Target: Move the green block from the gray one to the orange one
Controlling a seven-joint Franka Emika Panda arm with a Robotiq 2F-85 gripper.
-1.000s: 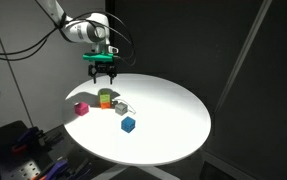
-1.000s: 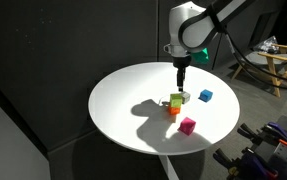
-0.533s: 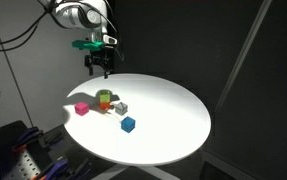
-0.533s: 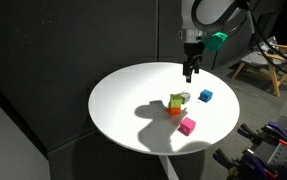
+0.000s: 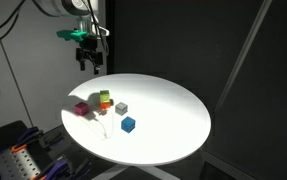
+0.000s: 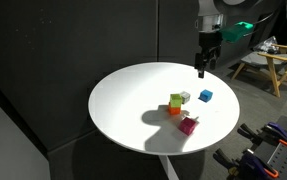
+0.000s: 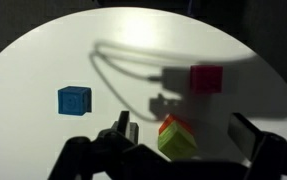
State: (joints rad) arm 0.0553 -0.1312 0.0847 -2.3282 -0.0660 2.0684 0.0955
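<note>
1. The green block (image 5: 104, 96) sat on top of the orange block (image 5: 104, 104), flush enough to rest there by its own weight, with nothing gripping it
2. The gray block (image 5: 122, 107) stood bare just beside that stack, so I judged the move you were asked for to be done
3. The blue block (image 5: 128, 124) and the pink block (image 5: 81, 109) stood apart from the stack on the round white table (image 5: 173, 120), touching nothing
4. Your pincer (image 5: 90, 66) hung high near the table's edge, well apart from every block, still moving up and away from the stack
5. Its jaws were spread wide, and they held and touched nothing
</note>
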